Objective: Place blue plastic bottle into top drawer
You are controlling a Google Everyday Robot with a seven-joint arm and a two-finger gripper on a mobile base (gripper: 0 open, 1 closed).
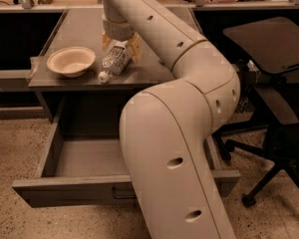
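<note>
The gripper (120, 46), upper centre of the frame, holds its jaws spread apart, straddling the far end of the blue plastic bottle (114, 63), which lies on its side on the desk (79, 26) beside a bowl (71, 61). It looks light, smooth and squashy, so I'd grip across the labelled middle. The top drawer (65, 189) gapes open at lower left.
</note>
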